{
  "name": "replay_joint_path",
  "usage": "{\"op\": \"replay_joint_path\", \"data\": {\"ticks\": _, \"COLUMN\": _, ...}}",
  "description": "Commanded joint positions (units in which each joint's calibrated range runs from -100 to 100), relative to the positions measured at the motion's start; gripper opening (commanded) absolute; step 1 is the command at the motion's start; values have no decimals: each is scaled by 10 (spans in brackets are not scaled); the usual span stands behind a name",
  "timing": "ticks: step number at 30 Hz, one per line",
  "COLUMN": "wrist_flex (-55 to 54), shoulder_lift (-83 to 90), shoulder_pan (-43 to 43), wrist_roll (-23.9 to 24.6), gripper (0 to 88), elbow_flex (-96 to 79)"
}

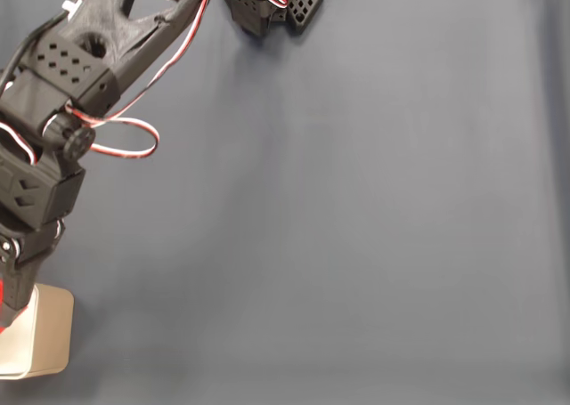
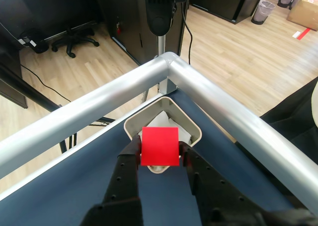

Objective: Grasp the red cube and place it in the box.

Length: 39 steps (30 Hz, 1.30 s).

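In the wrist view the red cube (image 2: pixel 159 146) is clamped between my two black fingers, so my gripper (image 2: pixel 159 150) is shut on it. The cube hangs just in front of and above the box (image 2: pixel 193 128), whose white rim and white inside show behind it in the table's corner. In the fixed view the box (image 1: pixel 46 334) lies at the bottom left. The black arm (image 1: pixel 53 111) reaches down over it along the left edge. A sliver of red (image 1: pixel 2 303) shows at that edge beside the box.
Two aluminium rails (image 2: pixel 208 92) meet at the table corner right behind the box. The dark blue table cover (image 1: pixel 356 227) spreads to the right of the arm. The arm's base (image 1: pixel 272 3) sits at the top, with red and white cables (image 1: pixel 134 138) looping off the arm.
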<state>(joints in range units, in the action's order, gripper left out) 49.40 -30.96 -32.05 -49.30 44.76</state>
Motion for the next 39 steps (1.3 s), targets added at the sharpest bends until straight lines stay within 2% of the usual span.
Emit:
{"op": "replay_joint_path", "data": {"ticks": 1, "wrist_flex": -2, "shoulder_lift": -10, "shoulder_pan": -8, "wrist_roll": 5, "gripper": 0, "elbow_flex": 68}}
{"op": "replay_joint_path", "data": {"ticks": 18, "wrist_flex": -9, "shoulder_lift": -99, "shoulder_pan": -5, "wrist_roll": 4, "gripper": 5, "elbow_flex": 187}}
{"op": "replay_joint_path", "data": {"ticks": 39, "wrist_flex": -8, "shoulder_lift": -118, "shoulder_pan": -8, "wrist_roll": 3, "gripper": 9, "elbow_flex": 205}}
